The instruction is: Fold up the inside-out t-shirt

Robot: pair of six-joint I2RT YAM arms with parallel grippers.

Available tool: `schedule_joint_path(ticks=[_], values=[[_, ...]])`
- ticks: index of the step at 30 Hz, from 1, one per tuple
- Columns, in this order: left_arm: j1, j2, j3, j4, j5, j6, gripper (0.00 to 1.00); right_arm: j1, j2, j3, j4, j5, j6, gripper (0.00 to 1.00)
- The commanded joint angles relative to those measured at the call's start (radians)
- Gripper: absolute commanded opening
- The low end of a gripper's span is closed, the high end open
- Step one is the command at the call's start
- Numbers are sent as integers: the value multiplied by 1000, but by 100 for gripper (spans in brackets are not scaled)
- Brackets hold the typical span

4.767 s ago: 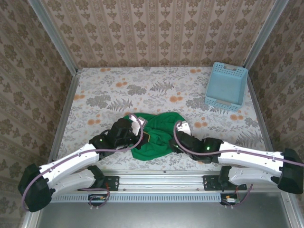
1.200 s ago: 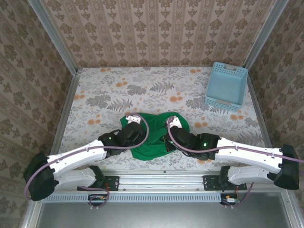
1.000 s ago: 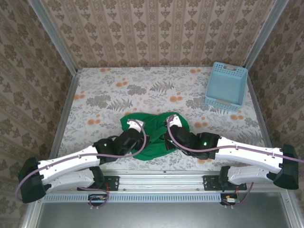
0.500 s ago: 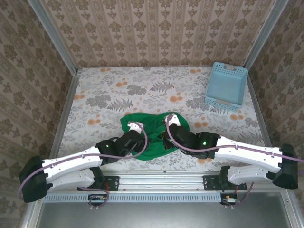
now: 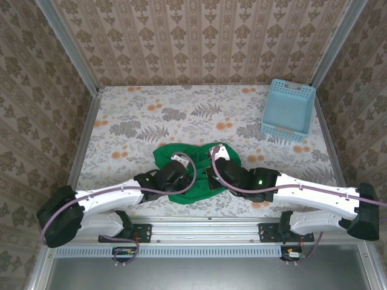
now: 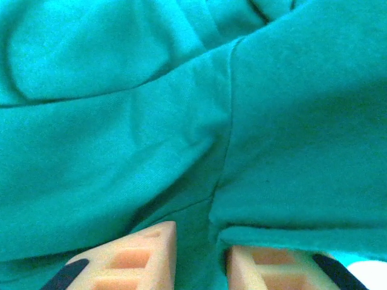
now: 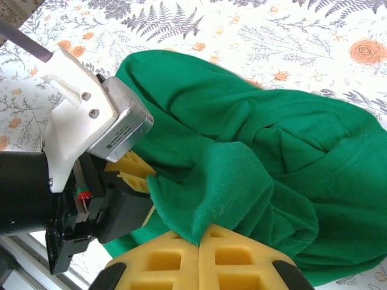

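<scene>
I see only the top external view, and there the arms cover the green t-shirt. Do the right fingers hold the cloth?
Observer: Yes. In the right wrist view the right fingers are shut on a folded edge of the t-shirt.
Operator: And the left fingers?
Observer: In the left wrist view a seam of the t-shirt lies between the left fingers. There is a narrow gap between them, so I cannot tell if they clamp it.

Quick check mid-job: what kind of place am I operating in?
Probably a staged robot test booth, not a home: wallpapered panels in a metal frame, a floral-covered table, with a green t-shirt and blue basket on it.
</scene>
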Motion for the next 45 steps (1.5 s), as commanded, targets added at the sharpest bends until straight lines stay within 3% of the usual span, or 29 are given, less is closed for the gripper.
schedule_joint_path(ticks=[1, 5, 9, 15, 20, 25, 31, 34, 36, 38, 41, 45], values=[[13, 5, 50, 8, 19, 7, 11, 5, -41, 11, -35, 72, 0, 0], [27, -53, 114, -103, -87, 20, 0, -7, -52, 37, -160, 176, 36, 0], [51, -139, 176, -208, -151, 50, 0, -55, -68, 53, -275, 221, 48, 0], [96, -216, 238, -293, -119, 89, 0, -67, -97, 89, -304, 230, -52, 0], [133, -229, 230, -319, -117, 73, 0, -66, -49, 143, -187, 108, -126, 0], [239, -270, 176, -350, -63, 31, 0, -61, 53, 209, -66, -58, -128, 0], [302, -357, 157, -454, -25, 10, 0, -44, 160, 282, -55, -42, -139, 0], [324, -396, 131, -487, -20, -6, 0, -43, 208, 281, -38, -96, -143, 2], [361, -416, 99, -499, -14, -22, 0, -42, 218, 261, -4, -153, -147, 16], [426, -442, 56, -511, 5, -46, 0, -43, 202, 226, 18, -156, -140, 42], [542, -498, 0, -520, 56, -71, 0, -79, 151, 152, 33, -119, -132, 61], [700, -554, -66, -516, 132, -100, 0, -234, 118, 39, 17, -146, -74, 75]])
